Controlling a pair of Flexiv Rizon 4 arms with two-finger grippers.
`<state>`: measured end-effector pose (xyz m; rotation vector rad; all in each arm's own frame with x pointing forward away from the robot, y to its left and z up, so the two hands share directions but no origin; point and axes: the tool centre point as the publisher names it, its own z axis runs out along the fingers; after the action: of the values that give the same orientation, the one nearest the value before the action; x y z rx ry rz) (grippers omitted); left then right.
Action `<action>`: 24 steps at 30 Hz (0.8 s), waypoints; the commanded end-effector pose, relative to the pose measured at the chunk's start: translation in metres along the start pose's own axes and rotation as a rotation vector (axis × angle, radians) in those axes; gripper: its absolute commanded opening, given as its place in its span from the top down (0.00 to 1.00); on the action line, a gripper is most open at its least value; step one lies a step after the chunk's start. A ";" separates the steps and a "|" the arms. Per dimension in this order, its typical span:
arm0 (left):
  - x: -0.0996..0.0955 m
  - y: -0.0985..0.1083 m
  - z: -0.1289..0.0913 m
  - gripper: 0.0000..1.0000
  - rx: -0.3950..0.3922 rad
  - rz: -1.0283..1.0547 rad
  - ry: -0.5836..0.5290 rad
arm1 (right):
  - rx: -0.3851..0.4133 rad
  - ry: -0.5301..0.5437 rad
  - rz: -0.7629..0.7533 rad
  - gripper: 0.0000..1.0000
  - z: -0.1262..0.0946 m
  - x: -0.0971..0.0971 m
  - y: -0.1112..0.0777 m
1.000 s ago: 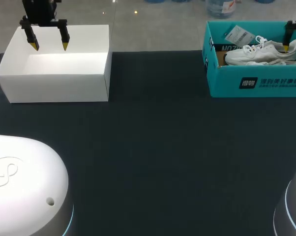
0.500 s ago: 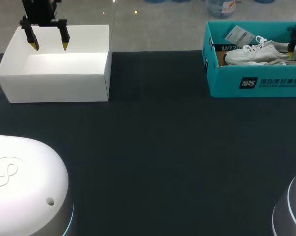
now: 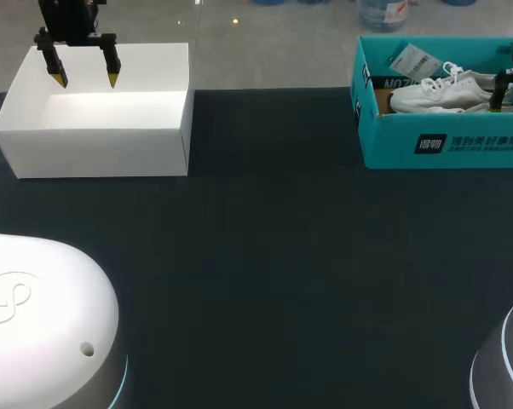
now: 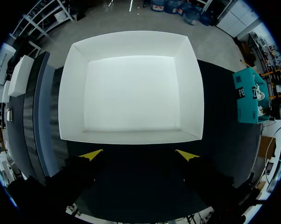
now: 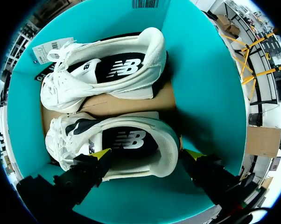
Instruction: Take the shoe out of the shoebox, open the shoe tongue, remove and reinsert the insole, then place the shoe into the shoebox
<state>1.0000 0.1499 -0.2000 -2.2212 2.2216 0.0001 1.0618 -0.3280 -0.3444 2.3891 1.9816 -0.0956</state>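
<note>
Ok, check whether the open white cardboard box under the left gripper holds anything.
No, the open white cardboard box shows only its bare white floor and walls ahead of the left gripper.

Right claw (image 5: pixel 148 154) sank, apparently, toward the shoe (image 5: pixel 126 140).

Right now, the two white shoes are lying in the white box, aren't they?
No, only the box is wrong. The right wrist view shows the two white shoes lying in the teal shoebox, not the white box.
</note>
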 end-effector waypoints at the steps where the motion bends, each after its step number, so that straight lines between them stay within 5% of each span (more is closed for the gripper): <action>1: 0.000 0.000 0.000 0.00 0.000 0.000 0.000 | 0.017 -0.001 0.002 0.32 0.010 -0.002 0.004; 7: 0.000 0.000 0.000 0.00 0.000 0.000 0.000 | 0.030 -0.015 0.018 1.00 0.011 -0.008 0.003; 24: 0.000 0.000 0.000 0.00 0.000 0.000 0.000 | 0.062 -0.065 0.098 1.00 -0.011 -0.024 -0.004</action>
<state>1.0000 0.1499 -0.2000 -2.2213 2.2216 0.0001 1.0540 -0.3485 -0.3452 2.4721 1.8611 -0.2245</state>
